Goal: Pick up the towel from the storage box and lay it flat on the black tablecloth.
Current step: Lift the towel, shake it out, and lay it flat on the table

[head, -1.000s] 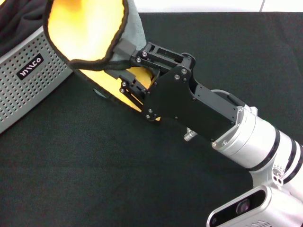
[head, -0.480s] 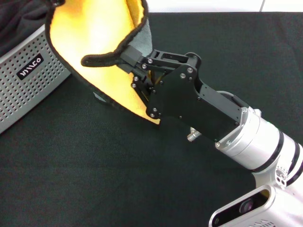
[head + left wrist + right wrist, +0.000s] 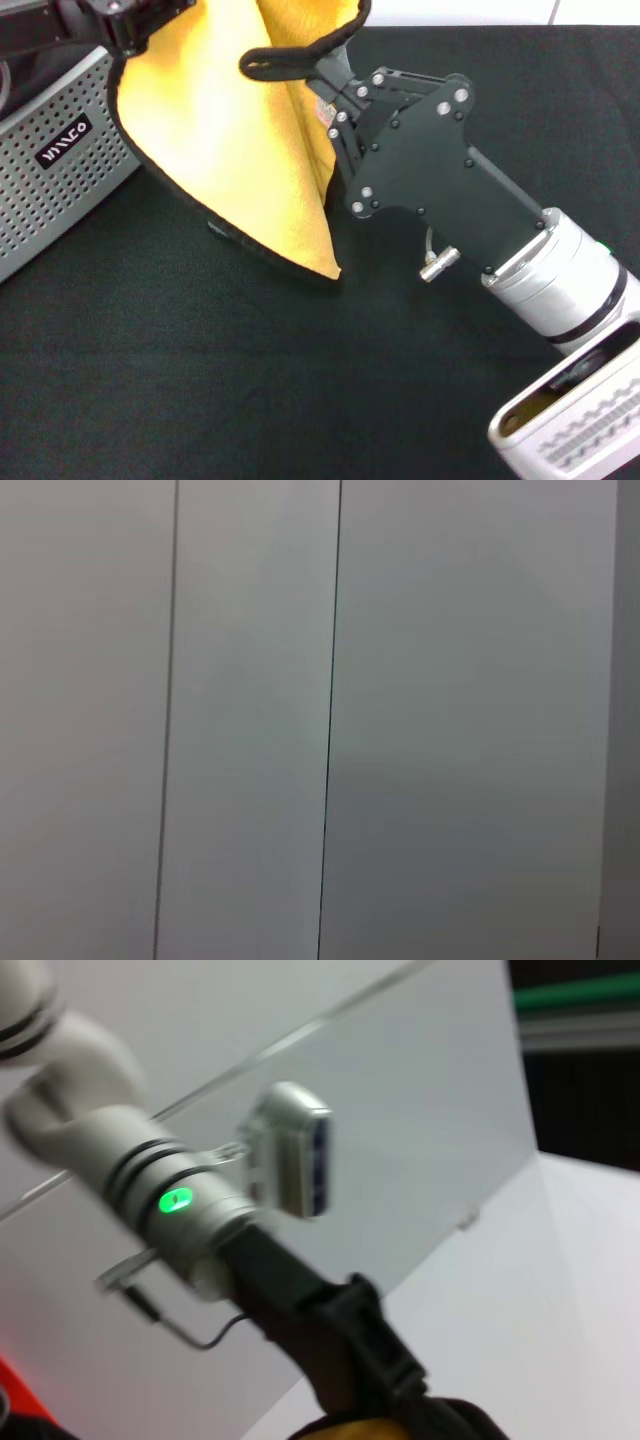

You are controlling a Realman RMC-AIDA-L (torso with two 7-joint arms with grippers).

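We see the towel [image 3: 230, 140] held up in the air between both grippers, its yellow-orange face spread toward us and its black edging running down to a low corner that hangs just above the black tablecloth [image 3: 150, 380], or perhaps touching it; we cannot tell which. The right gripper [image 3: 325, 75] comes in from the side of the towel away from the storage box [image 3: 50, 190], its fingers pressed together on a fold of the towel's upper edge. The left gripper [image 3: 120, 20] reaches in above the storage box and pinches the towel's opposite upper corner. The storage box sits just beside the hanging towel on the black tablecloth, its perforated wall and small black label facing us. In the right wrist view we see the left arm [image 3: 190, 1220] ending at a sliver of yellow towel. The left wrist view shows only pale wall panels [image 3: 450, 720].
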